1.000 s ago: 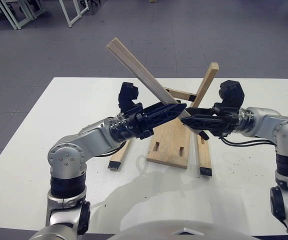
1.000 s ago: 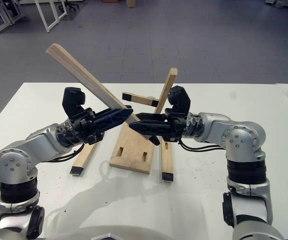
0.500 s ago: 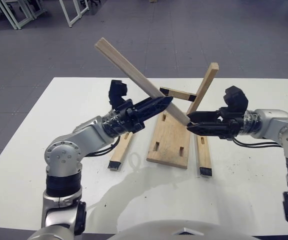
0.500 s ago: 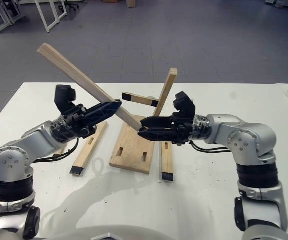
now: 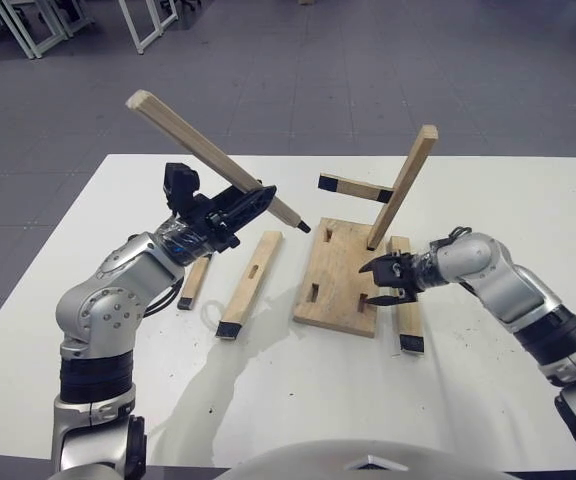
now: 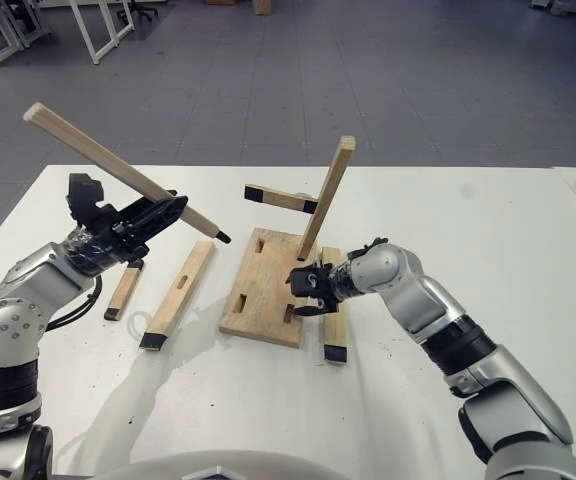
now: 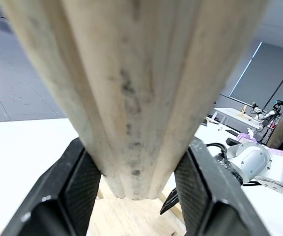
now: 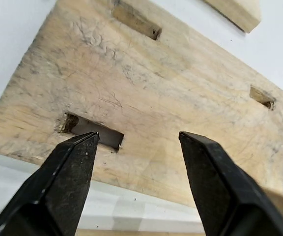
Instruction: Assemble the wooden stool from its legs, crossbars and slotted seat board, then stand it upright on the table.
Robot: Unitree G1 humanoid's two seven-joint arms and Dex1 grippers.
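While checking left gripper (image 5: 260, 197): clenched around a loose leg (image 5: 183, 130), held in the air up and left of the seat board (image 5: 340, 275), tilted, dark-capped end pointing toward the board, bare end high and away from it. In the left wrist view, wood pinched between both fingers (image 7: 68, 191). Right gripper (image 5: 373, 283): released, grasping nothing, hovering just over the seat board's near-right corner, fingertips (image 8: 77, 167) spread, one right beside a slot (image 8: 93, 132) there; contact with the wood: cannot tell. Seat board itself flat on the table (image 5: 488, 400), open slots showing. Standing at the board's far-right slot: upright leg (image 5: 403, 180), leaning slightly, with a crossbar (image 5: 353, 187) jutting off it leftward above the board's far edge. Lying flat just left of the board: slotted bar (image 5: 251, 283). Farther left of the board: short piece (image 5: 190, 290), also flat, far end tucked under the left arm. Lying flat just beside the board's right edge: flat leg (image 5: 405, 320), dark cap at the near end.
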